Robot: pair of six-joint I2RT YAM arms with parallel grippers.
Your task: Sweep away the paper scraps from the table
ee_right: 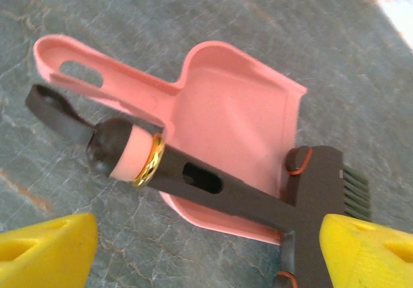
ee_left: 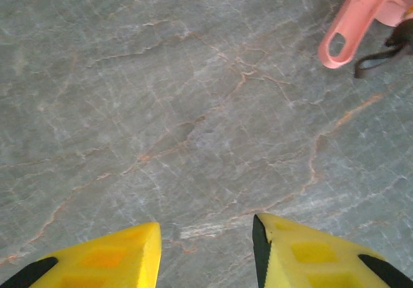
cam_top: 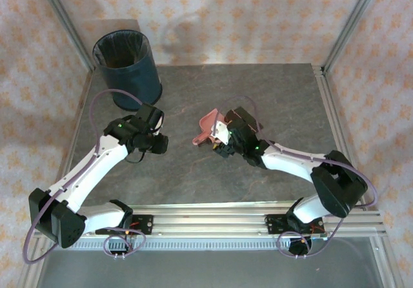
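Over the grey, stone-patterned table [cam_top: 284,94], the right gripper [ee_right: 206,236] hangs just above a pink dustpan [ee_right: 226,107]. Its yellow fingers are spread wide to either side of a dark hand brush [ee_right: 200,178] lying across the pan, and it holds nothing. Left of the dustpan, the left gripper [ee_left: 206,230] hovers well above the table, jaws partly parted with only stone surface between them and the pan's looped handle lying just beyond its fingertips.
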